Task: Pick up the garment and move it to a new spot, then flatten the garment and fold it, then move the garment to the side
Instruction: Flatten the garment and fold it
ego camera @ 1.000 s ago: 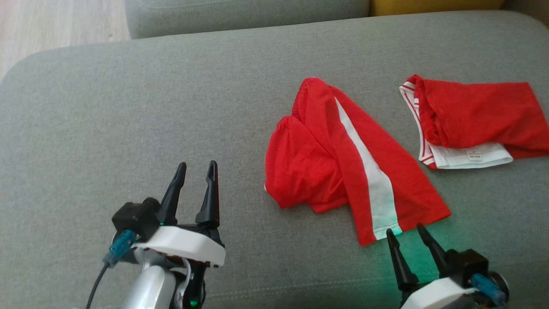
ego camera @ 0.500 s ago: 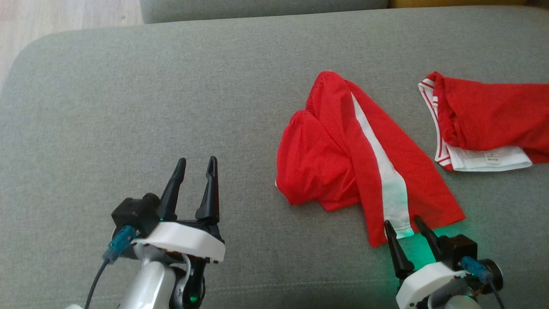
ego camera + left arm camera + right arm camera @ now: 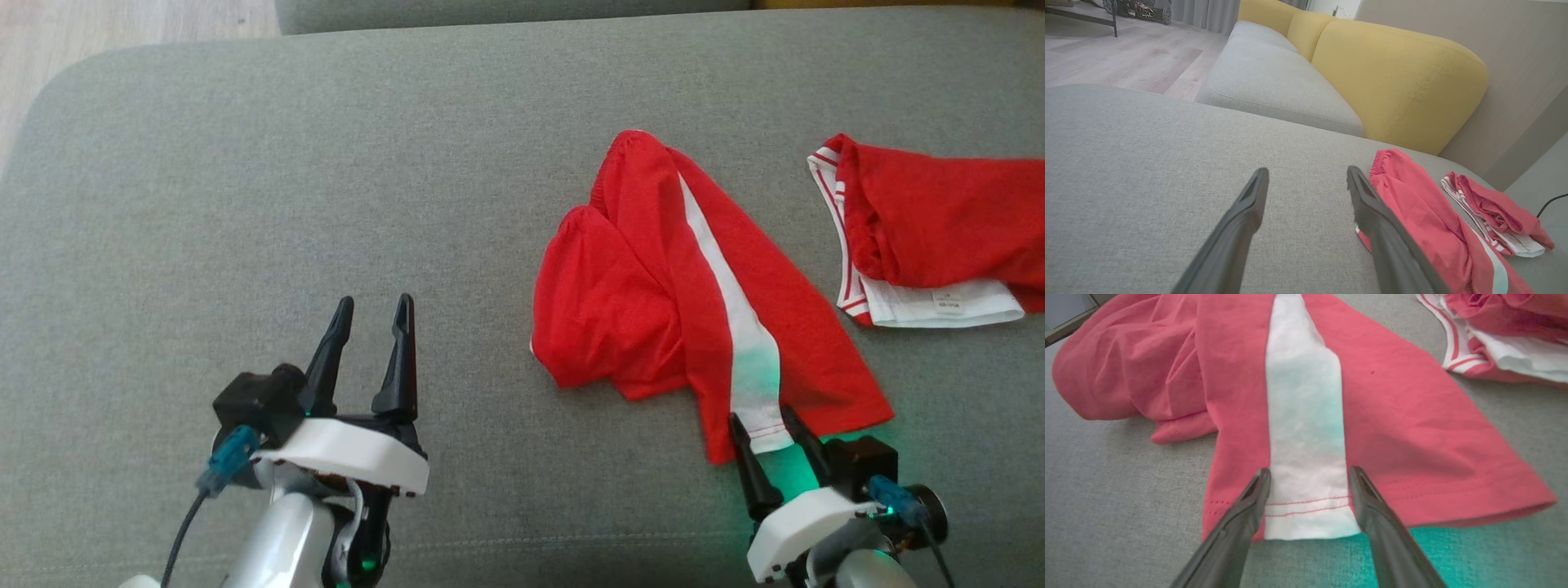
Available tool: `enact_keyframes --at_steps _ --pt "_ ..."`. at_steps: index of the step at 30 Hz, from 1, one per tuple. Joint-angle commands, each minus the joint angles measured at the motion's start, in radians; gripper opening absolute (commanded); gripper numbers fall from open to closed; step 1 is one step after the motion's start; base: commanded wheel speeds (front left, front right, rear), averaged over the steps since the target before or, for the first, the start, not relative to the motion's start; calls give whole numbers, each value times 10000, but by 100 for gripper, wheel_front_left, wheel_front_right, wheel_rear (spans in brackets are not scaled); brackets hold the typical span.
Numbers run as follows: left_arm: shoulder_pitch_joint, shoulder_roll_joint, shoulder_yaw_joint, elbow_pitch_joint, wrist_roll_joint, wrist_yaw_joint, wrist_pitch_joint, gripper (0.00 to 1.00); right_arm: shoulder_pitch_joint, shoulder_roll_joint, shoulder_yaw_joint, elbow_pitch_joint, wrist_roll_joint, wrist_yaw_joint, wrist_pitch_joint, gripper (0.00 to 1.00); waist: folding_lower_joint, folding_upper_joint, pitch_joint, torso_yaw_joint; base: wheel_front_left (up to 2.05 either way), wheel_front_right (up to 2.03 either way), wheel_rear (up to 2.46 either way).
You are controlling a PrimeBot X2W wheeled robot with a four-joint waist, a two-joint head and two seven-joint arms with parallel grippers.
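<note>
1. Edged forward with the right gripper over the last second, from just short of the shorts to astride their near hem.
2. Now held wide open there with nothing gripped, one finger on either side of the white stripe, tips level with the stitching. Touching the cloth or just above it: cannot tell.
3. No change at the left gripper. Wide open, empty, parked over bare cushion, well apart from the cloth.
4. Slid a little to the right across the head view, cloth and cushion together. Best read as the camera moving, not the cloth.
5. As for the shorts: lying crumpled on the cushion, right of centre, waistband at the far end and one leg bunched to the left. Not yet lifted. Apart from them, further right, a second red garment.
6. For the task: reach for the first pick-up apparently almost done. Probably next, lower onto the hem and pinch. Worth catching both layers at the stripe, since thin fabric may slip out or lift as a single layer.
</note>
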Motion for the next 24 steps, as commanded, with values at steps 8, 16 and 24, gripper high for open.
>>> enact_keyframes --at_steps 8,16,24 --pt "-461 26 388 -252 77 -21 -120 100 -393 47 345 89 144 65 -180 0 0 0 -102 -17 0 0 0" --pt "-316 26 457 -284 52 -8 -120 100 -199 -80 303 -303 108 65 -241 0 0 0 -377 -255 0 0 0" --pt "-705 26 369 -94 248 -228 -120 100 392 -511 465 -1988 -31 65 -92 0 0 0 -556 -854 0 0 0"
